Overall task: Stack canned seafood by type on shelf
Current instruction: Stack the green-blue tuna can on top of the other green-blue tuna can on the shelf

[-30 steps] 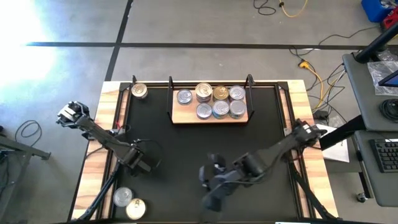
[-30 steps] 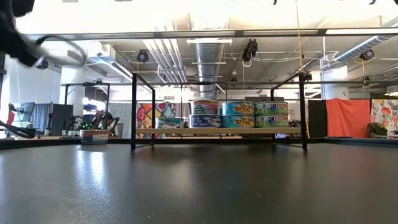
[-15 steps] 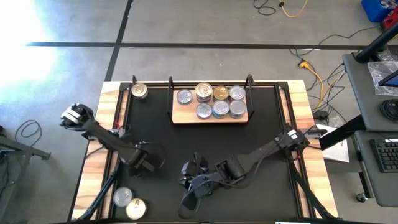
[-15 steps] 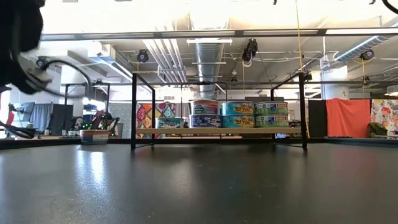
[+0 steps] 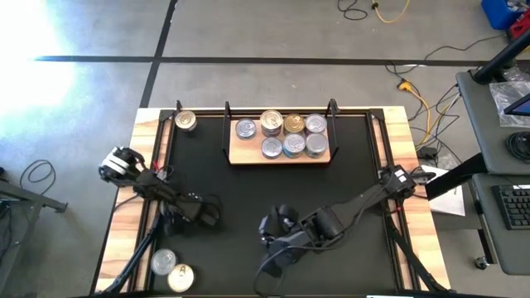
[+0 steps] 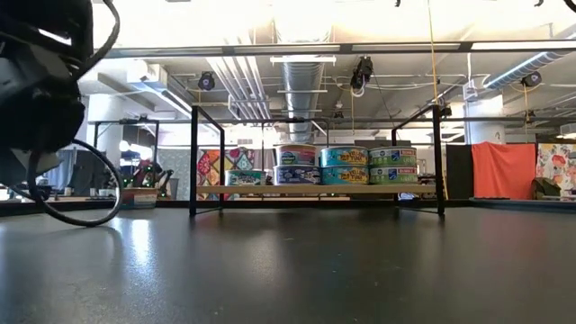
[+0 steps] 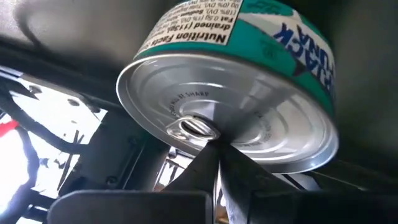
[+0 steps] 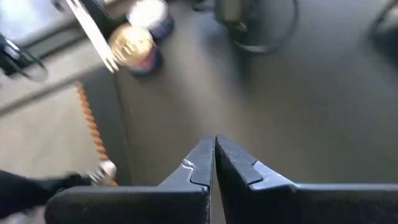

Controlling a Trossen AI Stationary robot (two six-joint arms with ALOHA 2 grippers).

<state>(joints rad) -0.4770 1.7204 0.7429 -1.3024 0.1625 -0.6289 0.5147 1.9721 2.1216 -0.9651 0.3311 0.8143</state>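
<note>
1. Nearest the camera, and farthest from the shelf [image 5: 237,154], a silver-lidded tin [image 5: 164,263] and a gold-lidded tin [image 5: 182,276] sit touching each other, out to the shelf's left. They're upright with lids up, so probably just waiting their turn.
2. A bit closer to the shelf, the right gripper [image 8: 214,142] hangs over bare table [image 5: 248,190] with its fingers pressed together and nothing between them. It's angled away from the shelf toward those two loose tins, so that pair looks like its next job.
3. Left of it, and about as far from the shelf, the left gripper [image 7: 214,144] is also pinched tight. Its tips are right against the silver lid of a teal-label tin [image 7: 249,124], by the pull tab. Can't tell if it's actually nipping the tab or rim or just touching. That tin is tipped, so its short axis runs back toward the wrist, lid facing the camera.
4. On the shelf, the sorted tins [image 5: 293,146] stand upright in two rows, lids up and axes vertical. The low view shows them two high, like on like, except the single teal tin at the left end.
5. One gold-lidded tin [image 5: 185,121] stands alone just left of the shelf, level with its far row, not shelved yet.
</note>
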